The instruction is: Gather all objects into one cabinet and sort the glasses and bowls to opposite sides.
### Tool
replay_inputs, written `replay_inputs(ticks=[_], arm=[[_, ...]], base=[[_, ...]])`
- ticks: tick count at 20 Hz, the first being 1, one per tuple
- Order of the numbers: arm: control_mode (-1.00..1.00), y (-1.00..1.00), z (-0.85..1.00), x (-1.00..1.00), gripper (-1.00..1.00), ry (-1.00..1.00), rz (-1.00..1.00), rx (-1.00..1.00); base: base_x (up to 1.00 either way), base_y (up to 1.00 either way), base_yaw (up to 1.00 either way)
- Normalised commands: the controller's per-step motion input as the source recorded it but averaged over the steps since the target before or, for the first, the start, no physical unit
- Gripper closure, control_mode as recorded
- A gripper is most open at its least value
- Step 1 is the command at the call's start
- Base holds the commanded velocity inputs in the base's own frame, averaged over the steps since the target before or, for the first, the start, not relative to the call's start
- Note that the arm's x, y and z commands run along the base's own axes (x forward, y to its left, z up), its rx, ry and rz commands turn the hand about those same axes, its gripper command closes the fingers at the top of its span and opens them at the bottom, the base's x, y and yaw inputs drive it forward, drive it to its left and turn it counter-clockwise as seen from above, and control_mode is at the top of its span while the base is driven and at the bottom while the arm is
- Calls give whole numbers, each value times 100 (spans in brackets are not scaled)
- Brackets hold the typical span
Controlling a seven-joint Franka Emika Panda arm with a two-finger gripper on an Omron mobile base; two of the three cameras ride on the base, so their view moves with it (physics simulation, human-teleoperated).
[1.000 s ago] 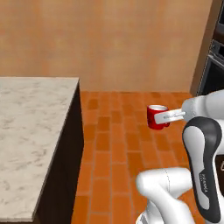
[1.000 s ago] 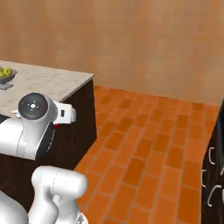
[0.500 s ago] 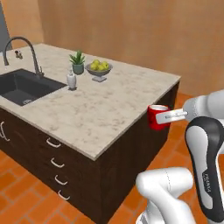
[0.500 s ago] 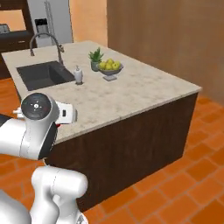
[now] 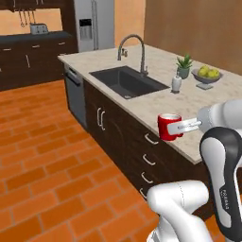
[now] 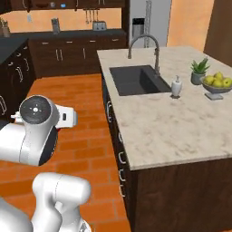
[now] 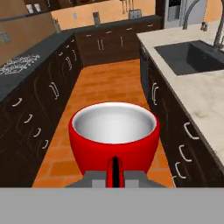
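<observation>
Cup (image 5: pixel 169 126) sits pinched by its rim in the closed pincer (image 5: pixel 179 127), held in the air beside the worktop (image 5: pixel 189 94) — one cup in transit, I judge; cabinet placement and sorting remain.

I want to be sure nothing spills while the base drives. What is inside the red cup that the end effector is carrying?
The hand view looks down into the red cup: a pale, bare inside, nothing in it. The near rim hides a strip of the inner wall on that side.
</observation>
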Motion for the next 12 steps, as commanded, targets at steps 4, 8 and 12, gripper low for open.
replay_inputs(ticks=[4,8,12], arm=[[100,0,0,0,100,0,0,0],[100,0,0,0,100,0,0,0],[100,0,0,0,100,0,0,0]], base=[[81,100,35],[100,94,27],[100,32,31]])
